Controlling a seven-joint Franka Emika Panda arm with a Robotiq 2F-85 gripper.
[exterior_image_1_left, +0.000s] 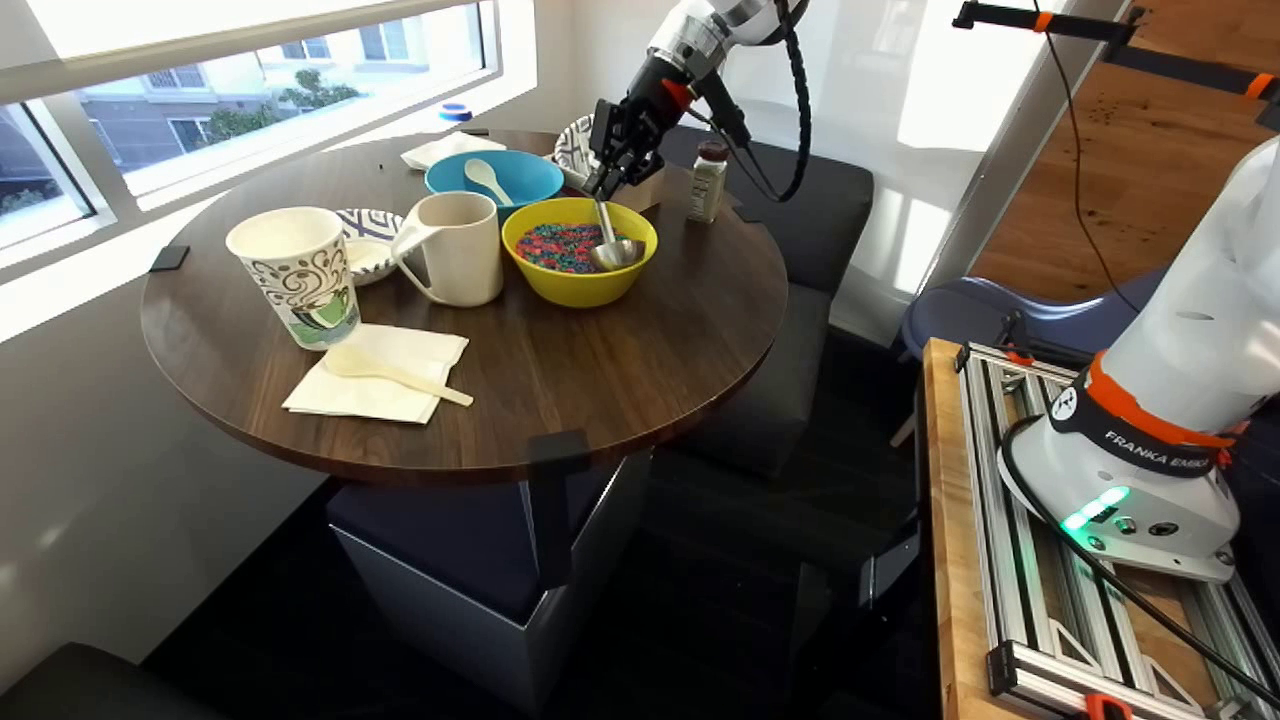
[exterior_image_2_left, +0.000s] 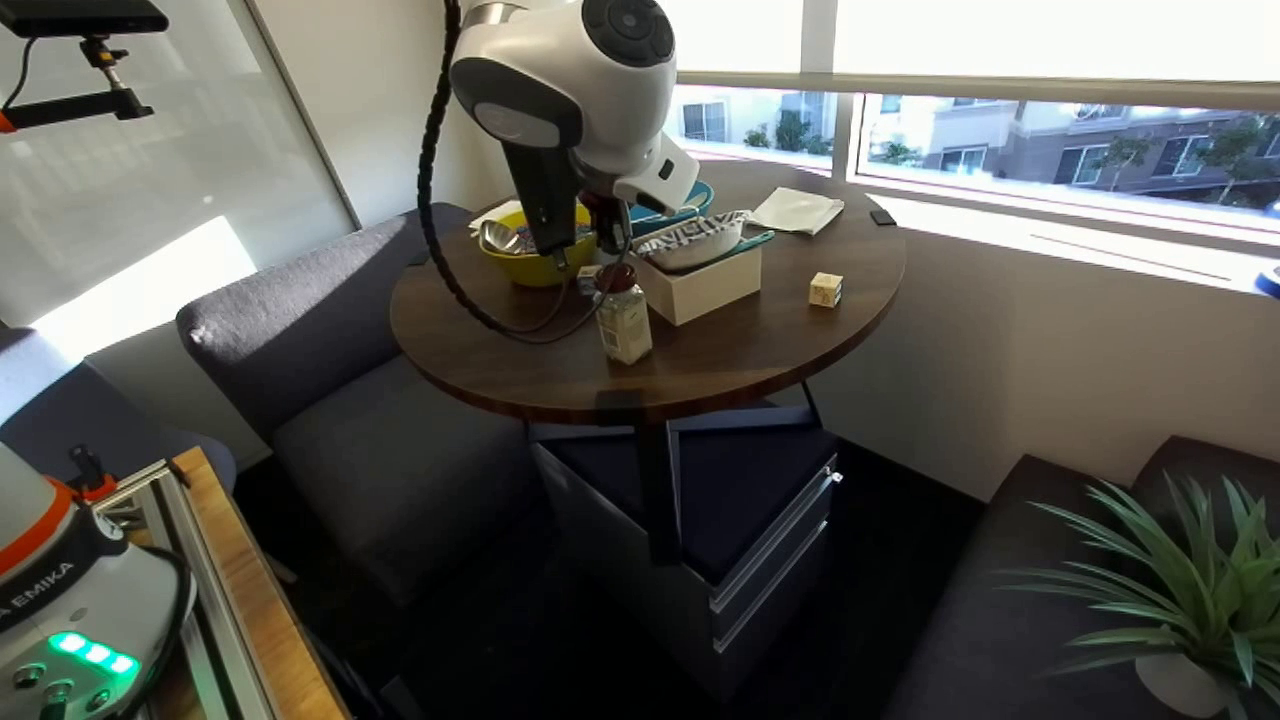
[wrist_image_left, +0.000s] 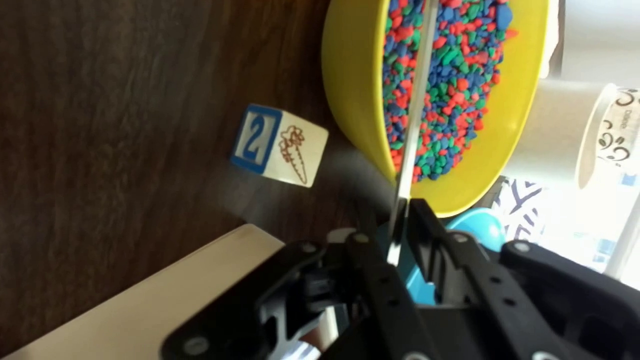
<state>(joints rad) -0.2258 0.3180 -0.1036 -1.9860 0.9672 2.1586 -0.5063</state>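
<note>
Silver metal ladle (exterior_image_1_left: 617, 254): handle clamped by the black gripper (wrist_image_left: 398, 215), jaws nearly closed; head inside round yellow bowl (exterior_image_1_left: 580, 292) of multicoloured pebbles (wrist_image_left: 455, 85). Round blue bowl (exterior_image_1_left: 532, 178) contains white spoon (exterior_image_1_left: 482, 174).

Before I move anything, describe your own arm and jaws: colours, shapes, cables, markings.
The arm is glossy white and rounded, with a twisted-looking black cable looping outside it. Its white base carries an orange band, a black collar lettered FRANKA EMIKA, and green lights. The jaws are black, slim and jointed, with round bolt heads.
</note>
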